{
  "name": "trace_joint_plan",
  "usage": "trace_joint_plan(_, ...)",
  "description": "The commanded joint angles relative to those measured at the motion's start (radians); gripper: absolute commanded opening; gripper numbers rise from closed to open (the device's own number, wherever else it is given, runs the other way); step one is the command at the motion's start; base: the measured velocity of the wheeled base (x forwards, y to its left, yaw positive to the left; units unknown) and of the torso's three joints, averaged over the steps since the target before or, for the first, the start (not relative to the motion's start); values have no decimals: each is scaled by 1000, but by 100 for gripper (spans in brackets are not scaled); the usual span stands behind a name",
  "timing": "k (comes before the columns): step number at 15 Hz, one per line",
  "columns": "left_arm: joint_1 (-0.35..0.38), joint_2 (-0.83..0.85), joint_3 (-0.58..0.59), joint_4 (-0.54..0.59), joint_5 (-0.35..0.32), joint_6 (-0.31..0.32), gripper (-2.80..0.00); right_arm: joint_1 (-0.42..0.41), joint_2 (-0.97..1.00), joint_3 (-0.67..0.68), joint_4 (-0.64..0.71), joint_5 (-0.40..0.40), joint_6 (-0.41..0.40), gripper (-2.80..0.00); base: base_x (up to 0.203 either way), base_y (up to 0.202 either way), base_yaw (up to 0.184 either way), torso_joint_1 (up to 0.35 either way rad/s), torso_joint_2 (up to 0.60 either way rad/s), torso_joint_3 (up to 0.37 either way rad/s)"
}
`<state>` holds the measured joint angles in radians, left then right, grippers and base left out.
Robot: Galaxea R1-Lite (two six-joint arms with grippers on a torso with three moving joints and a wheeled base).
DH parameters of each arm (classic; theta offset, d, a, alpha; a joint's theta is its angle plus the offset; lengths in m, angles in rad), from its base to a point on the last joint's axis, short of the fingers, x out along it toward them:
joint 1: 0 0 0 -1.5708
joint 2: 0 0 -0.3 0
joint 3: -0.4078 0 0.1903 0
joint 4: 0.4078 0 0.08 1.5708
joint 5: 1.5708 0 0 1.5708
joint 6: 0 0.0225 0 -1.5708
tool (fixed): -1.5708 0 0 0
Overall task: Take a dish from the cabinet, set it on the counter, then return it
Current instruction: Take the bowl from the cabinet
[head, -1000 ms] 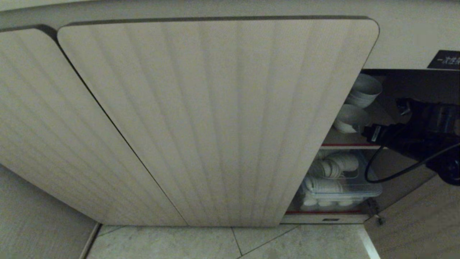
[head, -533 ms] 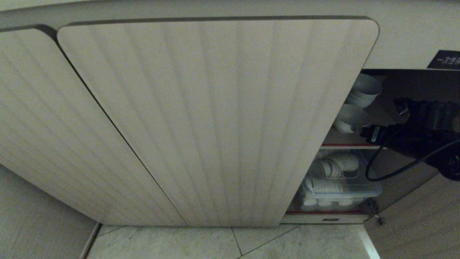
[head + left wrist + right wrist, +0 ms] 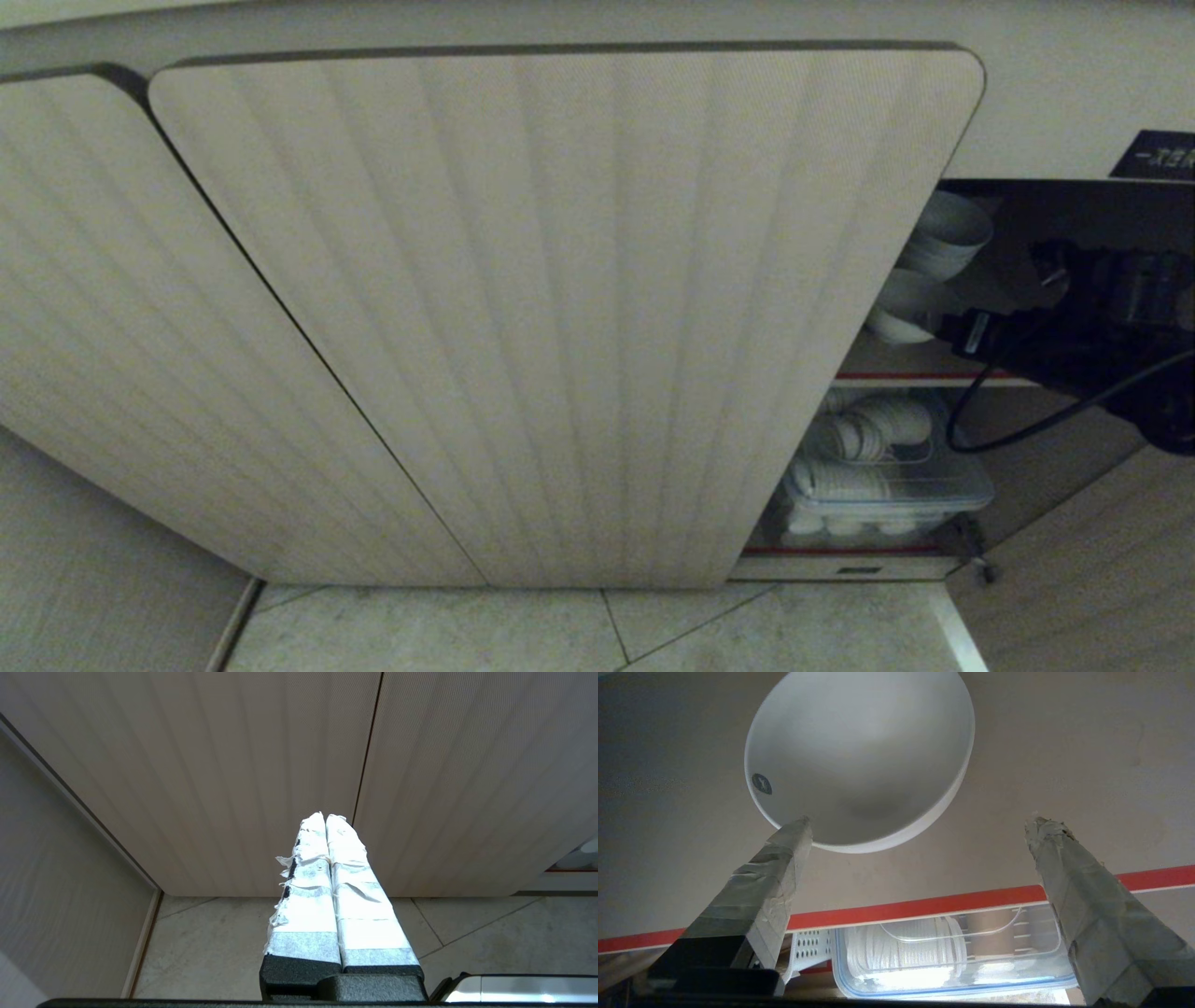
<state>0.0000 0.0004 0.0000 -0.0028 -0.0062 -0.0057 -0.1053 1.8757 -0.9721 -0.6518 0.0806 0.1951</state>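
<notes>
My right gripper point(image 3: 920, 823) is spread wide just before the dish point(image 3: 861, 756), which sits beside other bowls on the cabinet point(image 3: 560, 308) shelf above the red edge. I judge I should back out level, fingers clear of its rim.

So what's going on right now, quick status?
Right gripper open, empty, at the cabinet shelf. Left gripper shut, parked by the doors. Bowl on the shelf, free. Nothing blocking.
</notes>
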Motion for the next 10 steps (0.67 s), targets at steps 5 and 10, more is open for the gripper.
trace_joint_plan(5, 0, 0, 0, 0, 0, 0, -280, -1, 10, -36, 54, 1, 3, 0, 0, 0, 0, 0, 0, 0)
trace_joint_plan(10, 0, 0, 0, 0, 0, 0, -280, -5, 13, -82, 127, -1, 66, 0, 0, 0, 0, 0, 0, 0)
